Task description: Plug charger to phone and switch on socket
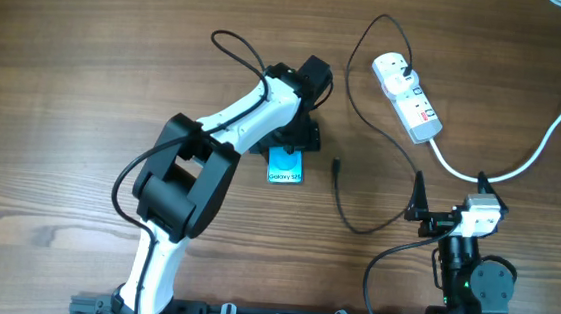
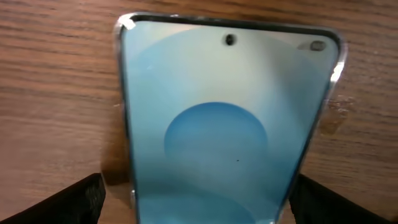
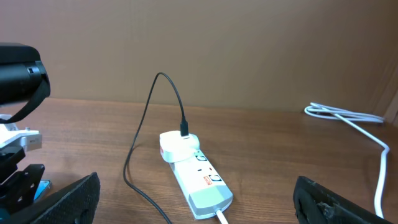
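The socket [image 1: 408, 97] on the wooden table [image 1: 67, 60] holds the plug [image 3: 185, 132] of the charger [image 1: 339, 204], whose connector tip [image 1: 336, 166] lies free near the phone [image 1: 285, 165]; the left gripper [image 2: 198, 196] stands released astride the phone, the right gripper [image 3: 196, 183] released and empty, with a brown wall [image 3: 249, 50] behind.

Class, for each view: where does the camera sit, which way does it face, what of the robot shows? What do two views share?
Overhead: above the table, facing straight down; left arm, right arm, phone, socket, charger.
Left wrist: on the left arm, close over the phone; left gripper's fingers at bottom corners.
Right wrist: on the right arm, low, facing across to the socket; right gripper's fingers below, left arm at left.
Shared: socket, in overhead and right wrist.
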You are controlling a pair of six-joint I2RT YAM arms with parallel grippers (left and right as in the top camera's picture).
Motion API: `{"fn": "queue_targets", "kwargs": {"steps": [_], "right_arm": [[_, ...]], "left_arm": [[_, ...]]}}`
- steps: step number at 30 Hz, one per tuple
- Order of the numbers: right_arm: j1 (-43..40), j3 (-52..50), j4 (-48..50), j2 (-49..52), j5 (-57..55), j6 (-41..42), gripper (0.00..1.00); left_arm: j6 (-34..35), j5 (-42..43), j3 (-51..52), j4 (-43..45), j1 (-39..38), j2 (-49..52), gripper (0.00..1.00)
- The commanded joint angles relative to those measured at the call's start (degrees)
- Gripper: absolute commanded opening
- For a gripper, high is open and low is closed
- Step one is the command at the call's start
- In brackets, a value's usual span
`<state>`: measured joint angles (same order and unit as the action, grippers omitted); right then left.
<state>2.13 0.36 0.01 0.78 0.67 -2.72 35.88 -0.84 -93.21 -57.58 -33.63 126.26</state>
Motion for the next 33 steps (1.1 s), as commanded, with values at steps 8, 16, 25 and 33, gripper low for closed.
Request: {"fn": "queue_targets", "kwargs": {"steps": [8,16,25,33], "right_arm": [[-0.3,-0.1,0.2,-0.2,0.7,-0.3,1.0],[-0.3,-0.1,0.2,-0.2,0.7,-0.3,1.0],[-0.3,-0.1,0.2,-0.2,0.7,-0.3,1.0],[-0.3,-0.1,0.2,-0.2,0.7,-0.3,1.0]], "left_arm": [[-2.4,4.0,2.7,1.4,-0.1,3.5,0.85],[-2.4,3.6,2.7,1.4,-0.1,3.5,0.77],[-2.4,3.2,2.7,1.4,-0.1,3.5,0.75],[-2.4,3.1,2.7,1.7,-0.1,3.5,0.73]]}}
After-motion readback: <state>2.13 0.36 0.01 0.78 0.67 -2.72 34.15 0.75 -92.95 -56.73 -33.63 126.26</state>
